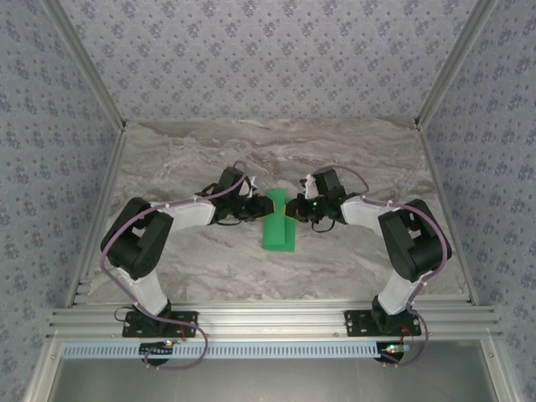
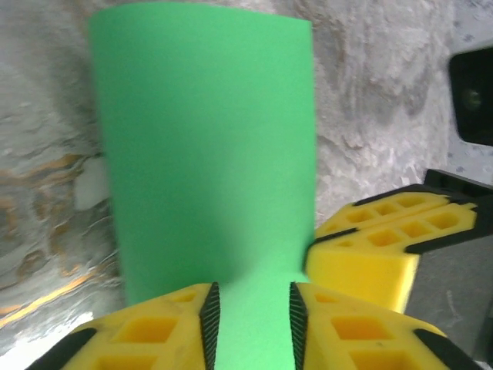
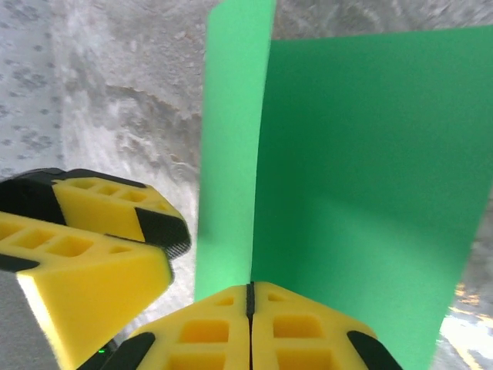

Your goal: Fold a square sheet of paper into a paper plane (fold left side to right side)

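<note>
The square sheet of paper (image 1: pixel 276 222), bright green, lies mid-table bent over into a narrow upright strip. My left gripper (image 1: pixel 256 209) is at its left edge and my right gripper (image 1: pixel 295 208) at its right edge. In the left wrist view the left gripper (image 2: pixel 254 308) has its pads apart, with the paper (image 2: pixel 204 139) showing through the gap. In the right wrist view the right gripper (image 3: pixel 250 289) is shut, and a raised flap of the paper (image 3: pixel 231 154) runs into the seam between its pads. The paper plane is not made yet.
The marble table (image 1: pixel 167 159) is walled by patterned panels on three sides. An aluminium rail (image 1: pixel 268 322) runs along the near edge by both arm bases. The two grippers sit close together: the right one's fingers (image 2: pixel 377 239) are beside the left jaws.
</note>
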